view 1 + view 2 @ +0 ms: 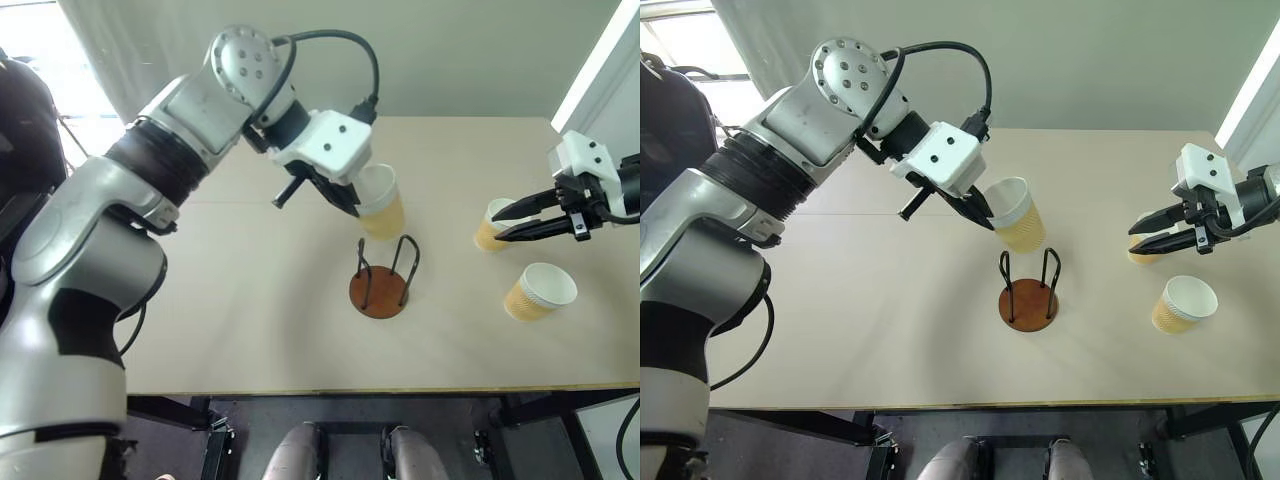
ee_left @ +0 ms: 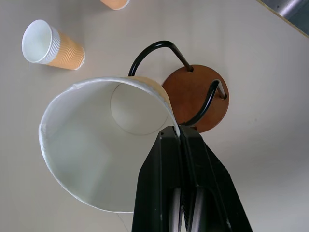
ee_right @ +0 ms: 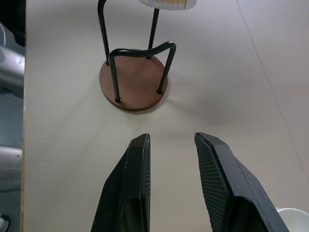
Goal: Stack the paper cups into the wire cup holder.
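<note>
Left wrist view: left gripper [image 2: 182,137] pinches paper cup [image 2: 104,140] rim above wire cup holder [image 2: 195,96]; right gripper [image 3: 171,145] parted, empty.

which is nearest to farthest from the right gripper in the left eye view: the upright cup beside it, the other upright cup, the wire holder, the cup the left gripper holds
From the right gripper:
1. Upright cup, right at its jaws, on the table's right.
2. Other upright cup, just nearer the robot.
3. Held cup, pinched by the left gripper, above the table's middle.
4. Wire cup holder, below that cup; these last two are nearly too close to call.
</note>
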You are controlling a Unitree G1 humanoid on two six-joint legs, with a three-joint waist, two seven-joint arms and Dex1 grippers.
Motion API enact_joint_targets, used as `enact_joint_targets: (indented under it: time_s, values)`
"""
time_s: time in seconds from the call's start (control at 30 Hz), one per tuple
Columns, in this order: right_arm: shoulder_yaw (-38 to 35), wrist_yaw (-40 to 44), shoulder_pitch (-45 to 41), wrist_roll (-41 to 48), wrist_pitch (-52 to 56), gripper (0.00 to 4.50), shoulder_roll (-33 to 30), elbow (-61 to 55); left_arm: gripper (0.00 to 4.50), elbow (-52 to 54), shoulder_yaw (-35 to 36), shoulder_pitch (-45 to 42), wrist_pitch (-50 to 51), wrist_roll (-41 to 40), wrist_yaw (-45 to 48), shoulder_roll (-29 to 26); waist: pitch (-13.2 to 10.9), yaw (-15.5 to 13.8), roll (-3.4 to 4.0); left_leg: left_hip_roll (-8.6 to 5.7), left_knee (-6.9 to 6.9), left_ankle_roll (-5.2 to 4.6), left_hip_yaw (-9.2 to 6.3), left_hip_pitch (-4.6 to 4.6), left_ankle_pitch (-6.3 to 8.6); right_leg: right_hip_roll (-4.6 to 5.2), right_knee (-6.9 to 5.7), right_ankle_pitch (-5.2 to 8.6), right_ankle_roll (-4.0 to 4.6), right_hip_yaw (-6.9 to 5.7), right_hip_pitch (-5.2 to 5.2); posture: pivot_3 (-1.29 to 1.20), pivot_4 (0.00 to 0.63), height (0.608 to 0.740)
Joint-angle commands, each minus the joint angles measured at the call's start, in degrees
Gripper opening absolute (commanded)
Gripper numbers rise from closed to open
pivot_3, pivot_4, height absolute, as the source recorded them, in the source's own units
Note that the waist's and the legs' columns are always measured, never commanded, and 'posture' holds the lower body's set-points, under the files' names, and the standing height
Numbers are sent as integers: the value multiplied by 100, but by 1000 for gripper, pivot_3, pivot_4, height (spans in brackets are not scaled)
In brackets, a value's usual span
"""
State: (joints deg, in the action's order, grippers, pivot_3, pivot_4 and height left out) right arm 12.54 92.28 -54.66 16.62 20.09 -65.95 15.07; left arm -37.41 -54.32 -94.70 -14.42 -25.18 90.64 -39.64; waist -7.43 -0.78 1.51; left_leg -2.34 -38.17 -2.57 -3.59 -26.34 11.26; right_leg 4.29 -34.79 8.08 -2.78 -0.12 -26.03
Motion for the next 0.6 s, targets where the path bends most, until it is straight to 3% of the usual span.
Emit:
enact_joint_targets:
  time_s: [0.03, 0.3, 0.6]
  values:
    - [-123, 22, -67, 23, -68, 1415, -117, -101, 25, 369, 41, -79, 67, -173, 186, -87, 0, -3, 0, -1, -1, -1, 3, 0, 2, -2, 2, 1, -1, -1, 0, 0, 150, 740]
    - [-129, 22, -70, -15, -99, 1415, -88, -76, 25, 1054, 12, 159, 418, -250, 186, -173, 0, 1, 0, 2, 0, 2, 8, 3, 6, -1, 0, 5, -7, 1, 0, 0, 150, 740]
    - [-146, 22, -85, -69, -118, 1415, -30, -45, 25, 1071, -32, 221, 369, -48, 186, -205, 0, 4, 0, 2, -3, -3, 8, 8, 8, 0, -6, 3, -5, 3, 3, 0, 150, 740]
